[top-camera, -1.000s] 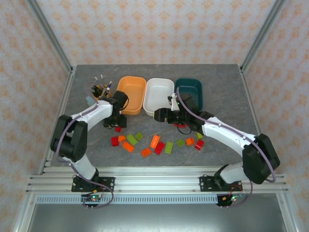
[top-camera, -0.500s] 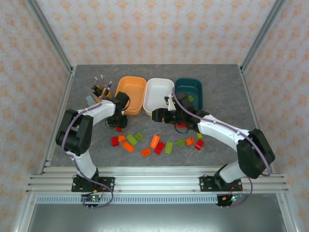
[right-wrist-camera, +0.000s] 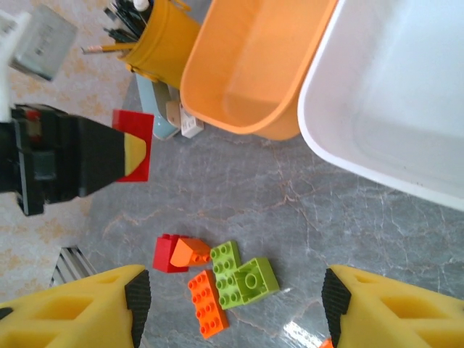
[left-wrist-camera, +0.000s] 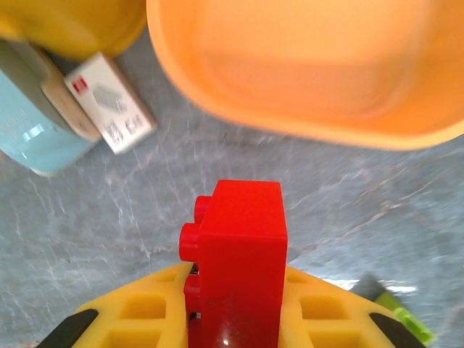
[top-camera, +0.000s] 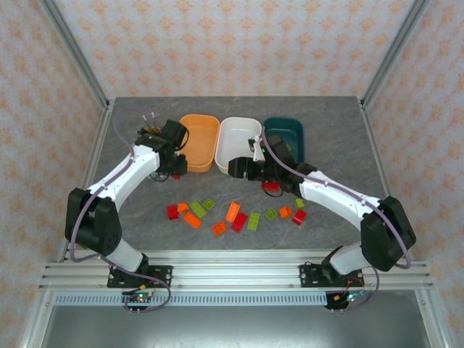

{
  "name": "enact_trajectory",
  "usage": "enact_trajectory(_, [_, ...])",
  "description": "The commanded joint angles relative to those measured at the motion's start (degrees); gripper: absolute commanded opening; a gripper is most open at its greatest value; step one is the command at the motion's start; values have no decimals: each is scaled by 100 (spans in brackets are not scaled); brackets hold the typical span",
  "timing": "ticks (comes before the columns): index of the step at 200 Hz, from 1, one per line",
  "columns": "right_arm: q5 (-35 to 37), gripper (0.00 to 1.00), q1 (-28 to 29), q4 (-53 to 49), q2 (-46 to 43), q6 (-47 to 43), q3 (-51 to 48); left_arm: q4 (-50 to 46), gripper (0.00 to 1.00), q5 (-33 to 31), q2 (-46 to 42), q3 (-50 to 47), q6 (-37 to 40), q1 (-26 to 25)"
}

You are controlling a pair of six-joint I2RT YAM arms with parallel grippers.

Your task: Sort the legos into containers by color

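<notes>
Nearest the arm bases, loose legos (top-camera: 235,217) in red, orange & lime are lying scattered on the grey tabletop (top-camera: 333,123), not yet sorted. Just beyond them the left hand (left-wrist-camera: 235,308) is clamping a red brick (left-wrist-camera: 243,239) btwn its yellow fingers, apparently raised off the tabletop and just short of the orange tub (left-wrist-camera: 304,80). The brick is looking glossy & blocky, w/ round studs showing on its left side in the wrist view. The right hand (right-wrist-camera: 233,290) is hanging w/ fingers apart, nothing btwn them, over the front edge of the white tub (right-wrist-camera: 406,109). The step looks like carry-to-tub: gripped, not yet dropped. The next move is prob. calling for clearing a rim, centring over the tub, then letting go; which tub is taking red, can't tell. Farthest right at the back, the dark teal tub (top-camera: 284,134) is sitting beside the white one.
</notes>
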Motion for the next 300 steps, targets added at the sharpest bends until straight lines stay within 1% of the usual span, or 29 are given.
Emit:
enact_trajectory(1, [259,66,25,16,-119,-40,330,-504,14,-176,313,738,-83,-47])
enact_trajectory(21, [449,66,25,8,-24,66,559,-642,14,-217,927,1558,13,-46])
enact_trajectory(53, [722,66,25,-265,287,246,1015,-939,15,-352,2259,2871,135,-21])
enact_trajectory(71, [870,67,25,-173,385,449,1074,-951,18,-338,2869,3300,167,38])
enact_trajectory(97, [874,68,16,84,495,783,1116,-1052,20,-229,3661,3832,209,123])
enact_trajectory(114, [904,68,17,18,557,868,1195,-1074,21,-211,3967,4015,232,175])
enact_trajectory(126, [951,68,16,-180,589,885,1281,-1102,24,-117,4098,4086,173,244])
enact_trajectory(148, [1019,68,-26,-881,688,941,1516,-1045,33,81,4174,4076,137,319])
enact_trajectory(168, [1104,68,-62,-1161,611,1002,1463,-1049,41,223,4206,4130,178,318])
enact_trajectory(182, [1148,68,-95,-1265,508,1086,1393,-1030,48,222,4107,4140,174,320])
enact_trajectory(196, [1204,68,-138,-1536,375,1220,1382,-1038,57,266,3961,4224,143,322])
enact_trajectory(207, [1241,68,-183,-1901,286,1345,1420,-1036,60,327,3815,4296,84,315])
enact_trajectory(215, [1335,68,-231,-2352,237,1501,1503,-1038,60,351,3681,4326,12,313])
enact_trajectory(226, [1440,66,-370,-3255,256,1809,1689,-994,61,397,3423,4309,-115,293])
enact_trajectory(244, [1154,60,-726,-4760,389,2084,1974,-835,65,445,2865,4143,-229,175])
enact_trajectory(253, [1199,59,-791,-5295,299,2165,1966,-615,67,578,2504,3912,-253,70])
enact_trajectory(259, [1306,59,-801,-5585,189,2258,1925,-377,69,795,2226,3653,-264,-5])
enact_trajectory(264, [1376,59,-801,-5754,77,2359,1854,-135,72,1007,2039,3405,-261,-61])
enact_trajectory(267, [1411,59,-801,-5844,8,2432,1799,7,74,1105,1782,3248,-269,-109])
enact_trajectory(278, [1504,59,-802,-6136,-213,2801,1563,467,76,1417,1226,2659,-295,-277])
enact_trajectory(289, [1520,59,-801,-6296,-429,3297,1217,854,79,1641,704,2071,-368,-443])
enact_trajectory(300, [1414,60,-801,-6080,-680,3862,733,1184,80,1797,221,1423,-517,-602])
